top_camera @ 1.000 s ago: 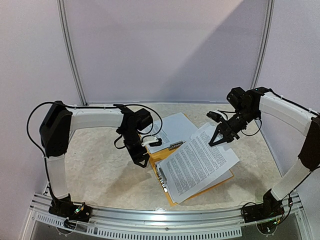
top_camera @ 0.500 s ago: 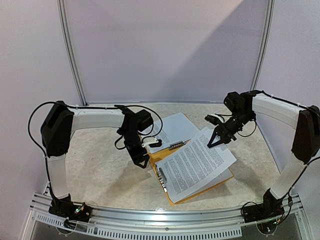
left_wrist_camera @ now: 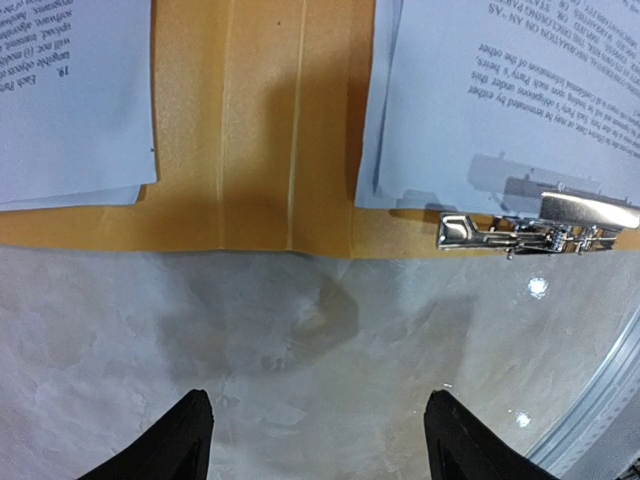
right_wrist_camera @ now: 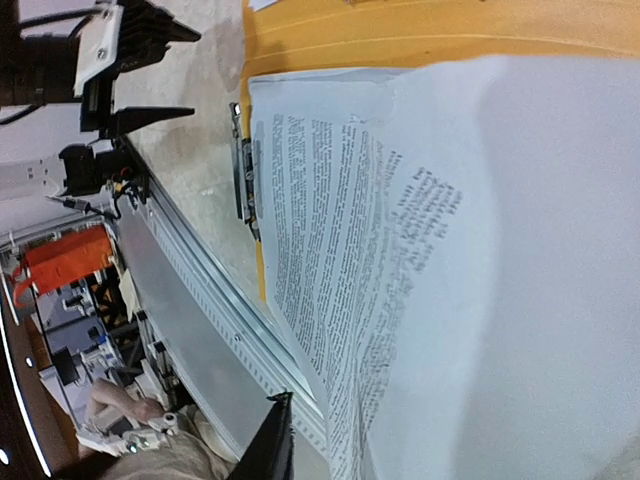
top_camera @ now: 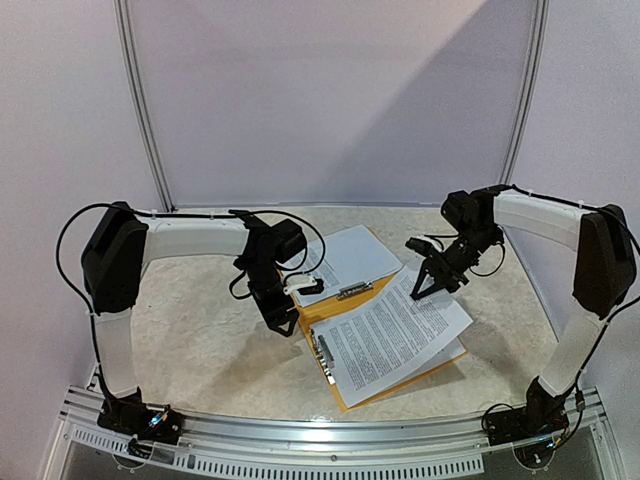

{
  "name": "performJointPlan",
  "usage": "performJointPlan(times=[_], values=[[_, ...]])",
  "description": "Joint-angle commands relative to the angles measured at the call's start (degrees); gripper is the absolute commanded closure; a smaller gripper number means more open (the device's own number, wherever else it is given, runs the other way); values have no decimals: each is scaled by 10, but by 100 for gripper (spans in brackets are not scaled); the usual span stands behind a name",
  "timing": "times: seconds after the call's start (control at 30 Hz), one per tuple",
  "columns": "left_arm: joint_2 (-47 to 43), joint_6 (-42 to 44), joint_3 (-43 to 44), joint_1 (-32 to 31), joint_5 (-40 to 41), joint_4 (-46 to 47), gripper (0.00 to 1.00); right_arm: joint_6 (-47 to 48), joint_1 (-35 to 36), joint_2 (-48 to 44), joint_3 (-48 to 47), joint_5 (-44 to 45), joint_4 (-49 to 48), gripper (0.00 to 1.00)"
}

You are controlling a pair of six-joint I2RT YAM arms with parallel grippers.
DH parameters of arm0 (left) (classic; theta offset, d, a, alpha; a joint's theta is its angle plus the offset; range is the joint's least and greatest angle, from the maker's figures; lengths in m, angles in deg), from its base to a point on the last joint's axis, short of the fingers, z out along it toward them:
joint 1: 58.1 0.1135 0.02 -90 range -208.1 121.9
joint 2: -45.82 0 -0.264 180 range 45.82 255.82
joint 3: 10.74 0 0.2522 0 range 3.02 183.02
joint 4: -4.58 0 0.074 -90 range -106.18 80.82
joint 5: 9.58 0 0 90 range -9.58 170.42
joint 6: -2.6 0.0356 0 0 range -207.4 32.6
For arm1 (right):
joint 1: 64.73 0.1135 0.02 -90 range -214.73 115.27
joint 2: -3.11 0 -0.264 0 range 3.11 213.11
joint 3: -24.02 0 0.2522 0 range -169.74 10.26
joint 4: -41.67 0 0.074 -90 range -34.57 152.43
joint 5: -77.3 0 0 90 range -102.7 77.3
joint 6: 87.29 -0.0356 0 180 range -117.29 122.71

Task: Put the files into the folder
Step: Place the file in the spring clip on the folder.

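Top external view: noted papers (top_camera: 395, 330) askew on the open folder (top_camera: 320, 308), right gripper (top_camera: 433, 283) at their far corner, grip impossible to tell, left gripper (left_wrist_camera: 318, 400) spread above table (left_wrist_camera: 300, 330); judged best to lower gently, squaring edges toward clip (left_wrist_camera: 540, 228).

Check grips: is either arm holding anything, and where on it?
Left gripper holds nothing, jaws open near the folder edge. Right gripper sits at the far corner of the files; a grip there cannot be told.
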Motion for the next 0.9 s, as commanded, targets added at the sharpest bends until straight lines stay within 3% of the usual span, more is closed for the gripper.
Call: performJointPlan(times=[0.0,0.2,0.3,0.87], values=[[14,-1,10,-10,0,4,25,2,-3,17,-13,18,-16,64],[15,1,9,-10,-1,2,25,-27,-3,27,-19,50,-26,29],[16,1,11,-10,-2,1,25,-43,-3,34,-21,71,-29,3],[16,4,14,-11,-1,-5,25,-109,-3,85,-35,228,-68,1]])
